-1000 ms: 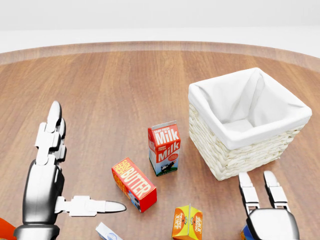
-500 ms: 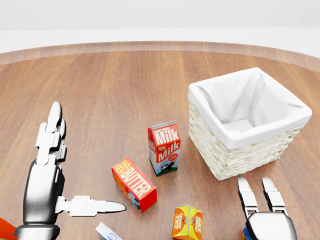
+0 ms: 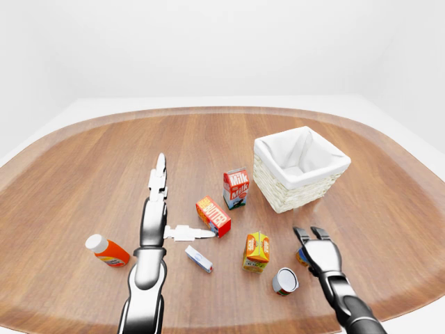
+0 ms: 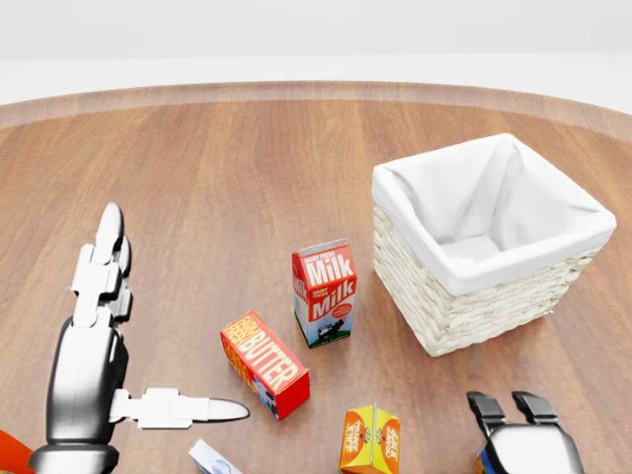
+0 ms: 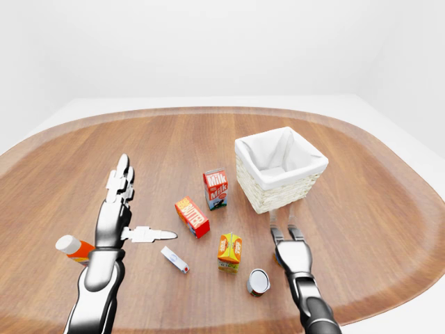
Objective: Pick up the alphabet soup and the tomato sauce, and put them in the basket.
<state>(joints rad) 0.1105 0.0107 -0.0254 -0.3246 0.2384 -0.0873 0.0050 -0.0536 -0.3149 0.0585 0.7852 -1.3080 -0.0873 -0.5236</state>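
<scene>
The wicker basket with a white liner stands at the right, empty. A can lies on its side with its silver end showing, left of my right forearm. A second can, with a blue and orange label, stands tight against the left side of my right hand. That hand hovers over it with its fingers bent downward, not closed round it. I cannot read either label. My left hand is open at the left, fingers straight and thumb out, holding nothing.
A milk carton, a butter box, an orange juice carton and a small white box stand between my hands. An orange bottle with a white cap lies at the far left. The table is round and wooden.
My right hand has drawn back toward the bottom of the head view and its fingers have bent downward. The left hand and the objects have not moved.
</scene>
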